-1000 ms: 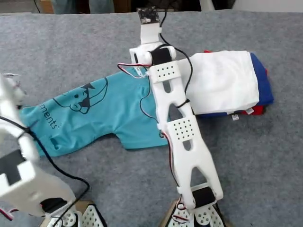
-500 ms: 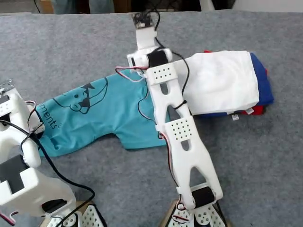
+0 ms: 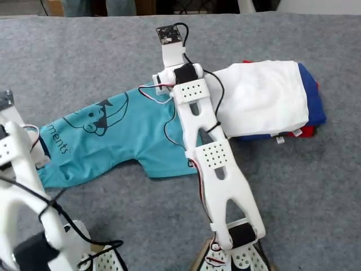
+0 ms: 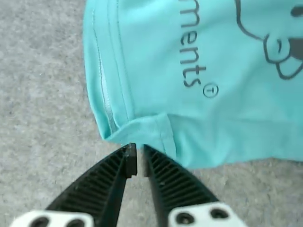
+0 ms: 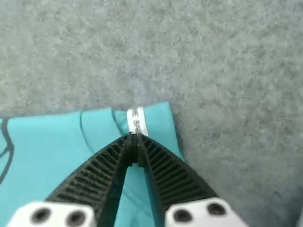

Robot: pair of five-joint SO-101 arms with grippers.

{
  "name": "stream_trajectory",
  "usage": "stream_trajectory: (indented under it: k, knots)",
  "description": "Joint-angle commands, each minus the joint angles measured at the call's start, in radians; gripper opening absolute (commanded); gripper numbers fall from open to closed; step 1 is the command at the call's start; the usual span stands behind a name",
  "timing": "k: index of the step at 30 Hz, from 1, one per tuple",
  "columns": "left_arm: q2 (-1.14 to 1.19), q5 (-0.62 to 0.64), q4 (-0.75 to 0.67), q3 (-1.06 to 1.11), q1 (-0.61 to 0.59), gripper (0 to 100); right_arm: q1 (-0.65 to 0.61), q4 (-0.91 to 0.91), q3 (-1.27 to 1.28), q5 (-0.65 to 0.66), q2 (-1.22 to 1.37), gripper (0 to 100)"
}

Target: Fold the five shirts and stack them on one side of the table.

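A teal shirt [image 3: 130, 130] with a dark print lies spread flat on the grey table [image 3: 293, 192], left of centre. My left gripper [image 4: 137, 150] is at the near-left hem corner of the teal shirt [image 4: 213, 56], fingers slightly apart just above the folded edge. The left arm [image 3: 20, 158] stands over that corner. My right gripper [image 5: 135, 138] is shut and empty over the collar of the teal shirt [image 5: 47, 142], just below its white label [image 5: 136, 120]. In the high view the right gripper [image 3: 162, 84] is at the shirt's far edge.
A stack of folded shirts sits at the right: a white shirt [image 3: 262, 99] on top, a blue one [image 3: 317, 104] under it and a red one [image 3: 307, 132] at the bottom. The right arm [image 3: 217, 158] stretches across the table's middle.
The left arm has swung in from the far left over the shirt's hem corner. The right wrist has come down slightly at the collar.
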Motion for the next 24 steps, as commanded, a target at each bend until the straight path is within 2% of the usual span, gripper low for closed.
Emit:
stream_trajectory:
  k: [1,3,7,12,16,21,24]
  knots:
    - [-0.083,-0.021,0.06,0.019,-0.004,19,-0.011,0.218,-0.042,0.147,-0.214,1.5]
    - [-0.109,-0.017,0.098,0.022,0.004,22,0.0,0.279,-0.036,0.233,-0.292,1.5]
    - [-0.163,-0.015,0.11,0.015,0.004,16,0.049,0.281,0.068,0.287,-0.478,1.5]
    - [-0.133,-0.008,0.109,0.013,0.004,13,0.025,0.278,0.553,0.29,-0.803,1.5]
    - [-0.02,0.066,0.018,0.002,-0.002,13,0.005,0.242,0.954,0.299,-1.009,1.5]
    - [0.123,0.138,-0.069,0.013,0.016,12,0.048,0.161,1.267,0.543,-1.178,1.5]
    - [0.149,0.178,-0.129,0.01,0.018,12,0.051,0.163,1.397,0.595,-1.267,1.5]
